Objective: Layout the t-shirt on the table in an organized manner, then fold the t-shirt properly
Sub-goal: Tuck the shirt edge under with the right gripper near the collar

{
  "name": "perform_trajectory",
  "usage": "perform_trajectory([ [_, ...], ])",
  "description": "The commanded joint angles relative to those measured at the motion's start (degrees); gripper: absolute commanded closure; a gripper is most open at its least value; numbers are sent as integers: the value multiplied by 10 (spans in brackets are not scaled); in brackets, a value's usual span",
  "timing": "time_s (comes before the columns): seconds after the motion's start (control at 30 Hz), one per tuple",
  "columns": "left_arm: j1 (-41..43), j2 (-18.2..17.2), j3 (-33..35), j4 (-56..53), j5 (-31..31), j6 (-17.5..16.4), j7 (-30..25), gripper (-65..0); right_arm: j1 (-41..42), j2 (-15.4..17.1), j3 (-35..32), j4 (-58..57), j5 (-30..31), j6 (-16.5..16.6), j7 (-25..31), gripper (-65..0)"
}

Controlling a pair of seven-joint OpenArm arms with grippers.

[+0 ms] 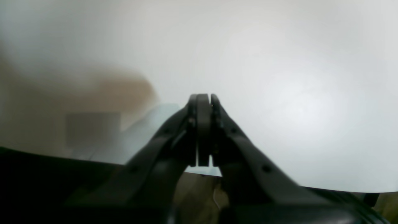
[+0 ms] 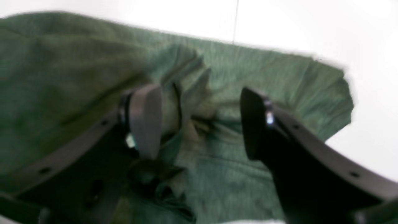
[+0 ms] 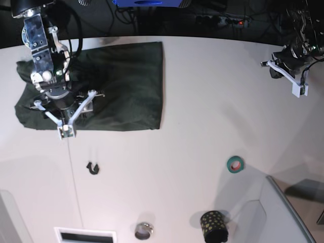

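Note:
The dark green t-shirt (image 3: 126, 86) lies spread on the white table (image 3: 202, 101) at the far left of the base view, with its left part rumpled. My right arm (image 3: 50, 76) hangs over that rumpled part. In the right wrist view my right gripper (image 2: 200, 121) stands open just above a bunched ridge of the t-shirt (image 2: 279, 74), and nothing is clamped between the fingers (image 2: 146, 121). My left gripper (image 1: 203, 98) is shut on nothing, raised over bare table (image 1: 279, 62). Its arm (image 3: 288, 58) sits at the far right, well away from the shirt.
A green tape roll (image 3: 234, 164), a black dotted cup (image 3: 214, 226), a small black hook (image 3: 92, 167) and a metal ring (image 3: 144, 230) lie on the near half of the table. A grey bin corner (image 3: 288, 212) is at the lower right. A thin seam (image 3: 76, 192) runs down the table.

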Motion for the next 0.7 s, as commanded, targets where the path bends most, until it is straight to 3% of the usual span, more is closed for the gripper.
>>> perform_trajectory([
  [0.0, 0, -9, -3, 7, -4, 1, -7, 0, -4, -1, -15, 30, 1, 2, 19, -224],
  [0.1, -3, -9, -3, 7, -4, 1, -7, 0, -15, -3, -45, 47, 1, 2, 21, 0],
  [0.2, -3, -9, -3, 7, -4, 1, -7, 0, -9, -6, -69, -5, 1, 2, 25, -35],
  [0.33, -3, -9, -3, 7, -4, 1, -7, 0, 9, -19, -72, -87, 2, 2, 23, -9],
  [0.67, -3, -9, -3, 7, -4, 1, -7, 0, 22, -18, 85, -116, -1, -2, 13, -3],
])
